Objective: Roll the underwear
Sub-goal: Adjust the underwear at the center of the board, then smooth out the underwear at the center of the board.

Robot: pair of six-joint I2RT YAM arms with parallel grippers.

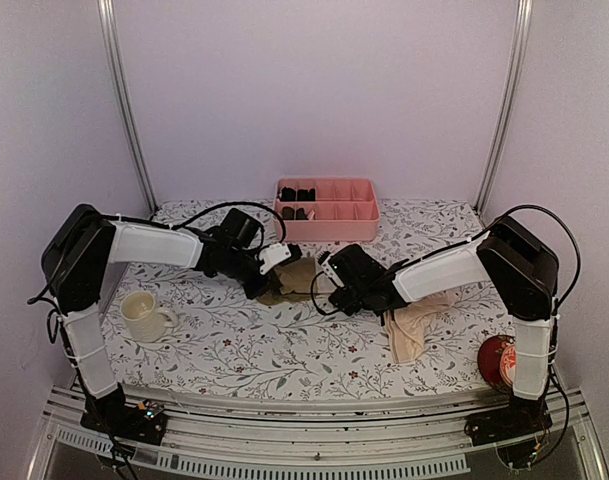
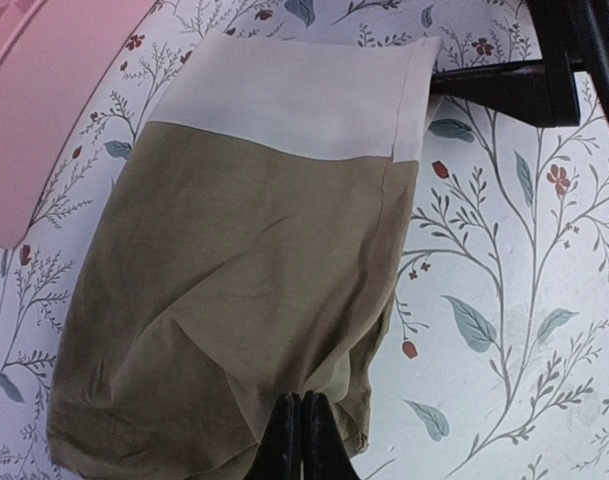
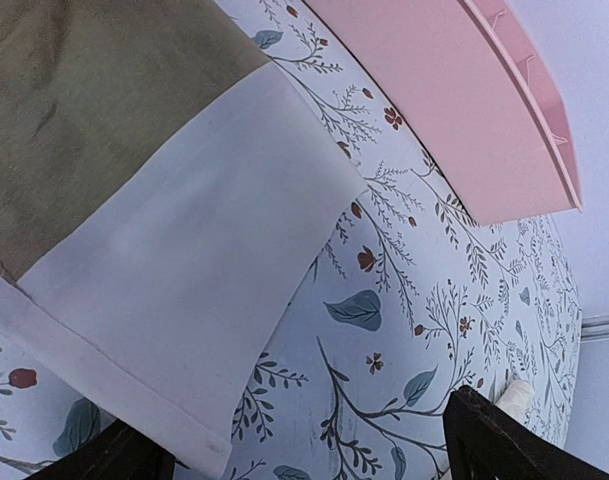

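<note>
Pinching anything, is the left gripper (image 2: 302,428)?

Yes. Its two fingers are pressed together on the near edge of the olive-brown underwear (image 2: 234,300), and the cloth bunches into folds right where they bite.

Where does that garment lie?

Flat on the flowered table (image 1: 234,345), about mid-table, just in front of the pink tray (image 1: 327,222). Seen from the left wrist, its cream-white band is at the far end and the olive part runs back toward the fingers.

And the right gripper (image 3: 299,425)?

Its fingers are spread wide. It sits low at the cream-band end, opposite the left one. The hemmed corner of the band lies just beside one finger, though I cannot tell whether they touch.

So the two face each other across the cloth?

From above, yes: one arm reaches in from the left, the other from the right, with the garment between them.

The second piece?

The peach-beige underwear (image 1: 416,325) lies crumpled on the table beside the right forearm, close to the right gripper.

Anything else there?

A cream mug (image 1: 144,315) stands near the left arm, small black bundles (image 1: 287,194) fill the tray's left compartments, and a red round object (image 1: 496,360) sits by the right arm's base.
</note>
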